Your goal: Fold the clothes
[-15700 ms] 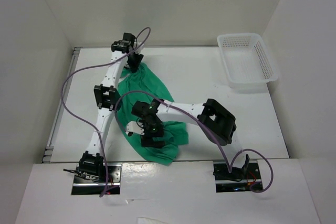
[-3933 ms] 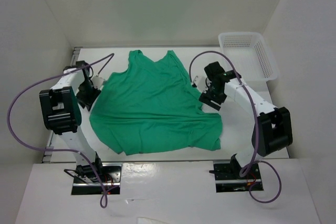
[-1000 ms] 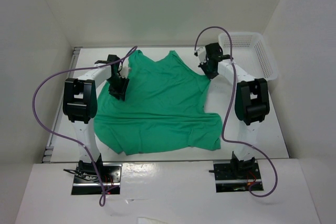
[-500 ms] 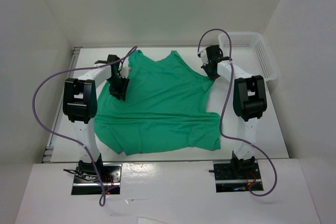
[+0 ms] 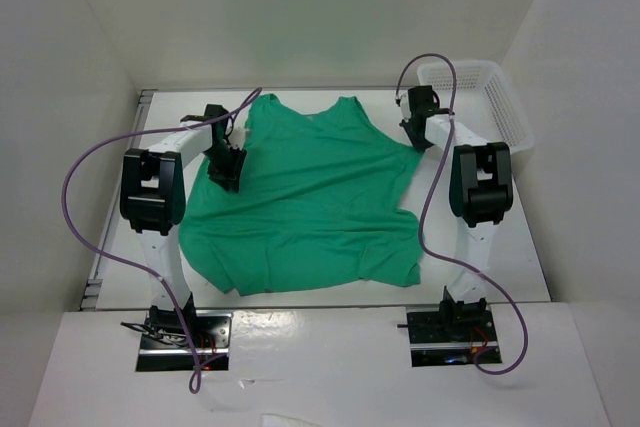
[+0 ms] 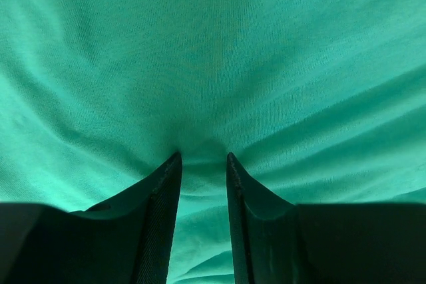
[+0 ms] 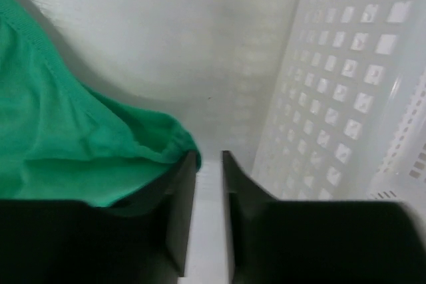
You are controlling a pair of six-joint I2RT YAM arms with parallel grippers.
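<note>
- White walls enclose a white table [image 5: 525, 247]; a white mesh basket [image 5: 505, 107] sits at the upper right of the top view.
- The green T-shirt [image 5: 300, 207] lies spread flat at table centre, neckline toward the top of the frame.
- The left gripper [image 6: 203, 157] presses down on the shirt's left side. Its jaws stand part open on the fabric, and puckers radiate from the tips.
- The right gripper [image 7: 208, 154] sits at the shirt's upper-right corner, just beside the basket wall. Its jaws stand slightly apart over bare table, and the shirt edge touches one finger's outer side.
</note>
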